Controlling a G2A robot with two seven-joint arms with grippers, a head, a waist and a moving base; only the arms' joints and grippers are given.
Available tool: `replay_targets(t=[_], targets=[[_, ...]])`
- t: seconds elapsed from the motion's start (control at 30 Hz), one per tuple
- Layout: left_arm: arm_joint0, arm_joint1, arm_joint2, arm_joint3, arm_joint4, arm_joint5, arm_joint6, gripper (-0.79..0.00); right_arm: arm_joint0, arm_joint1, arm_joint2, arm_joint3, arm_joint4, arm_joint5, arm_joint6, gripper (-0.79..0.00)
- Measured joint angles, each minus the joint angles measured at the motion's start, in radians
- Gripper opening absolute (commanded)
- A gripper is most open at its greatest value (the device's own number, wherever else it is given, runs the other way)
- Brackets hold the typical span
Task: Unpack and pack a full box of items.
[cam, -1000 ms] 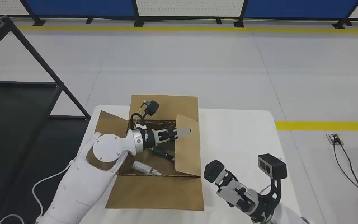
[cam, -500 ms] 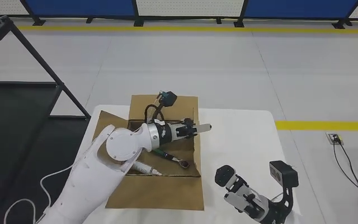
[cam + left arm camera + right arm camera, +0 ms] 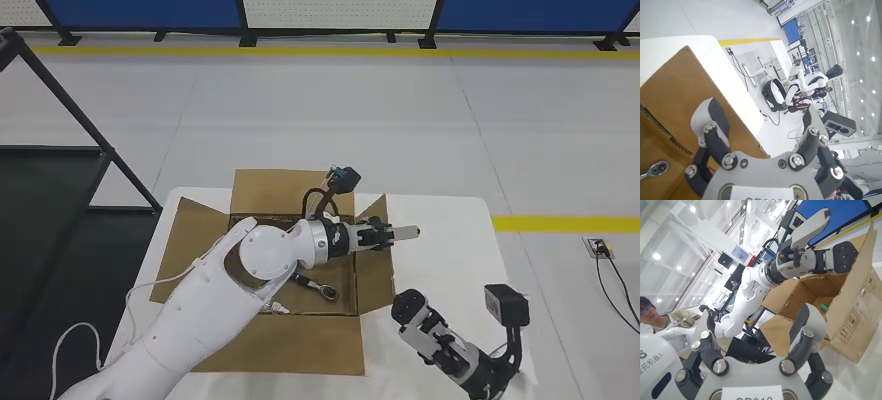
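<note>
An open cardboard box (image 3: 285,188) stands on the white table (image 3: 450,250). My left gripper (image 3: 388,236) is stretched across it and is open at the box's right flap (image 3: 375,275). The flap (image 3: 857,313) leans outward, and one dark pad (image 3: 844,256) lies against its inner face while the other finger (image 3: 810,224) points up, free. In the left wrist view the flap (image 3: 677,85) sits under one finger (image 3: 713,113). A ratchet wrench (image 3: 315,290) (image 3: 657,168) lies in the box, its handle partly green. My right gripper (image 3: 408,306) (image 3: 755,323) is open and empty, just off the flap's near corner.
A white bottle (image 3: 277,306) peeks out under the left arm inside the box. The box's front flap (image 3: 280,345) lies flat toward the table's near edge. Bare tabletop extends to the right of the box. A black frame (image 3: 60,110) stands off the table's left side.
The left arm has swung from inside the box over to the right flap, and the flap has gone from folded inward to leaning outward. The right arm shifted slightly near the table's front.
</note>
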Motion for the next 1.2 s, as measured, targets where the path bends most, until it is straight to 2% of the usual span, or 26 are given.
replay_targets(t=[0.2, 0.33, 0.47, 0.57, 0.67, 0.77, 0.9, 1.1, 1.2], targets=[[-0.009, -0.020, 0.015, 0.033, 0.014, -0.019, 0.004, 0.000, 0.045, 0.005, -0.037, 0.024, -0.107, 0.084, -0.040, 0.000], [-0.003, -0.023, -0.001, 0.032, 0.019, -0.033, -0.004, 0.000, 0.064, 0.011, -0.043, 0.046, -0.168, 0.157, -0.041, 0.000], [0.011, -0.013, -0.050, 0.016, 0.014, -0.054, -0.026, 0.000, 0.073, 0.014, -0.050, 0.063, -0.193, 0.193, -0.062, 0.000], [0.041, 0.011, -0.127, -0.030, 0.047, -0.073, -0.025, 0.000, 0.060, 0.018, -0.034, 0.066, -0.180, 0.192, -0.080, 0.000], [0.100, 0.050, -0.245, -0.108, 0.128, -0.081, -0.014, 0.000, 0.041, 0.023, -0.008, 0.066, -0.159, 0.190, -0.078, 0.000], [0.189, 0.093, -0.406, -0.219, 0.178, -0.063, -0.024, 0.000, 0.035, 0.029, 0.013, 0.077, -0.141, 0.199, -0.067, 0.000], [0.348, 0.139, -0.631, -0.370, 0.194, -0.035, -0.055, 0.000, 0.047, 0.035, 0.021, 0.109, -0.111, 0.201, -0.054, 0.000], [0.545, 0.174, -0.884, -0.474, 0.174, -0.031, -0.076, 0.000, 0.089, 0.041, 0.001, 0.175, -0.077, 0.189, -0.046, 0.000], [0.629, 0.183, -0.979, -0.502, 0.168, -0.034, -0.065, 0.000, 0.114, 0.043, -0.016, 0.213, -0.074, 0.200, -0.042, 0.000]])
